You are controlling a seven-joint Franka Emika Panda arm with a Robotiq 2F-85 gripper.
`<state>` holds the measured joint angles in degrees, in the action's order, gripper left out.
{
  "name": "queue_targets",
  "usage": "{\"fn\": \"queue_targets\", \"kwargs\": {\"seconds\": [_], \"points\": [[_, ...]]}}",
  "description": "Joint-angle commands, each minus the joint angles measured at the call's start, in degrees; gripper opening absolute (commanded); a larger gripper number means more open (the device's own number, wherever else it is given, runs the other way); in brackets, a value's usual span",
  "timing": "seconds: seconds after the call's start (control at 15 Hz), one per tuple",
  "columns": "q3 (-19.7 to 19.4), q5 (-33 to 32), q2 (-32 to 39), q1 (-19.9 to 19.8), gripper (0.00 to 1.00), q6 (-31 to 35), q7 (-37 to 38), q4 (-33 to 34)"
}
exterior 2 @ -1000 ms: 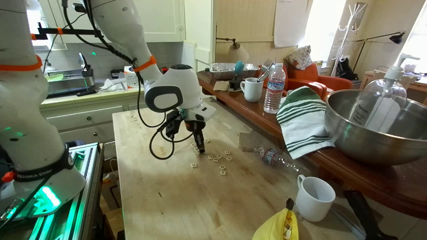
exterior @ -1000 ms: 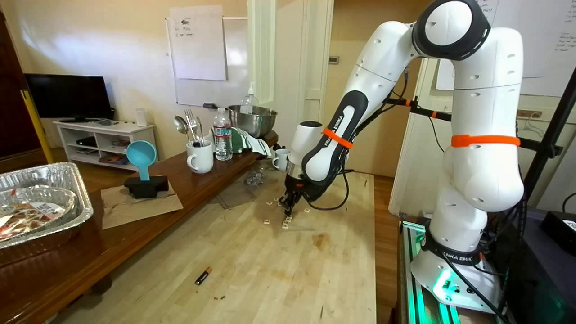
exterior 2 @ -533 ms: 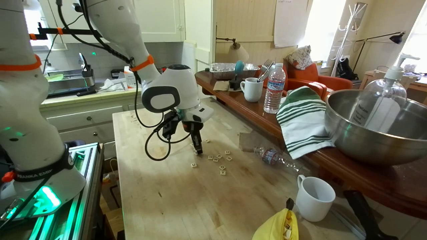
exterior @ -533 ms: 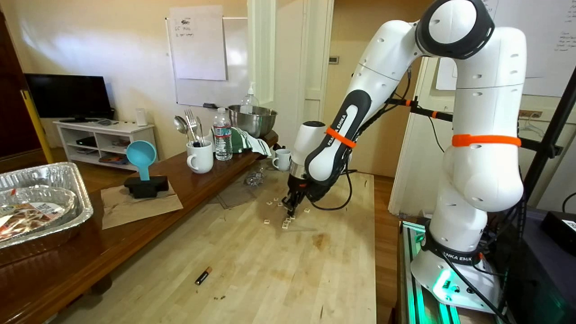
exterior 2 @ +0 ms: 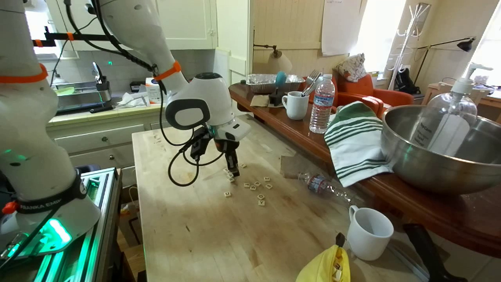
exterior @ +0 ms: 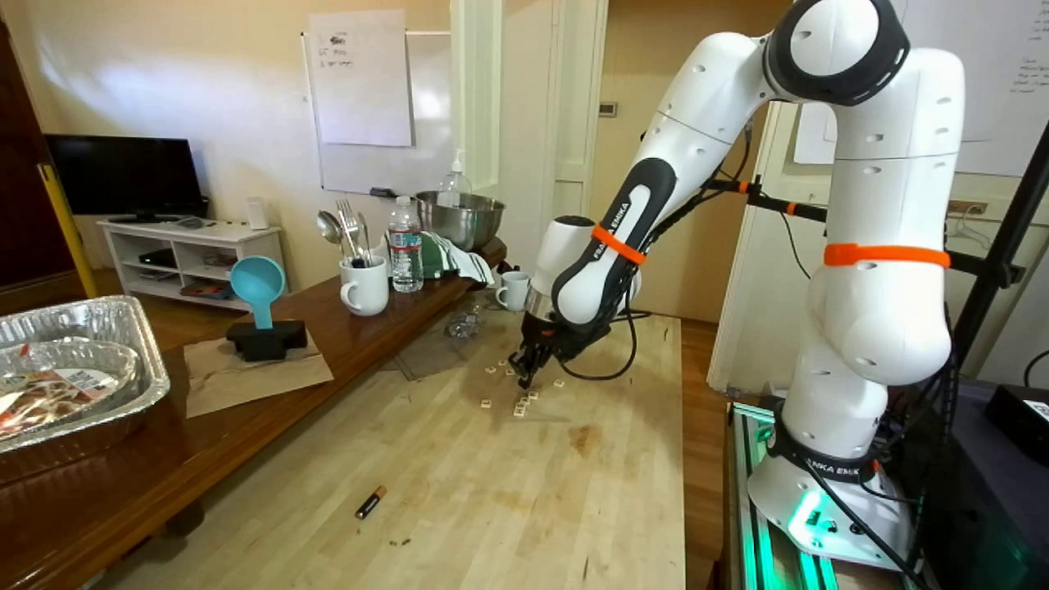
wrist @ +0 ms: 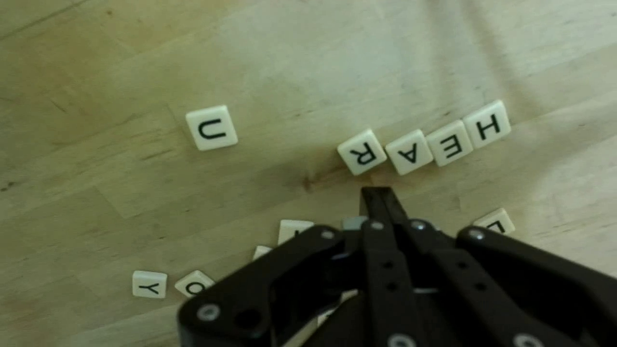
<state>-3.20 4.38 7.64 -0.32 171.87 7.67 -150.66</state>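
Your claw [wrist: 378, 193] stands with its two fingers together in one narrow tip, low over the wooden table [exterior 2: 203, 235]; you cannot tell here whether it touches down. Just ahead of that tip, in the wrist view, the R tile [wrist: 362, 153] and the A tile [wrist: 409, 152] sit nearest, and the E tile [wrist: 450, 143] and the H tile [wrist: 487, 124] carry their close, slightly bent row off to one side. The U tile [wrist: 212, 128] lies apart, out past the R end. Back along the fingers you have the L tile [wrist: 495, 222] on one flank; on the opposite flank are a half-hidden tile [wrist: 290, 230], then the O tile [wrist: 194, 284] and the Y tile [wrist: 150, 284] farther out. Well away from the claw, in an exterior view, a clear bottle [exterior 2: 319, 184] lies on its side, with a white mug [exterior 2: 370, 241] and a yellow pouch [exterior 2: 321, 268] farther out. A battery [exterior: 370, 502] also lies well apart from the claw.
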Motion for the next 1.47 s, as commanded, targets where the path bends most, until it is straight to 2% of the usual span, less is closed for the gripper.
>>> {"fn": "queue_targets", "kwargs": {"seconds": [0.0,0.4,0.87,1.4], "points": [[-1.50,-1.17,-0.30,-0.57,0.00,0.92,1.01,-0.08],[-4.91,-3.96,2.24,-0.97,0.00,2.09,0.96,2.39],[-4.75,-3.47,5.75,-0.67,0.00,4.58,0.19,4.91],[-3.87,-3.43,7.41,-0.25,0.00,3.95,-1.30,5.36]]}}
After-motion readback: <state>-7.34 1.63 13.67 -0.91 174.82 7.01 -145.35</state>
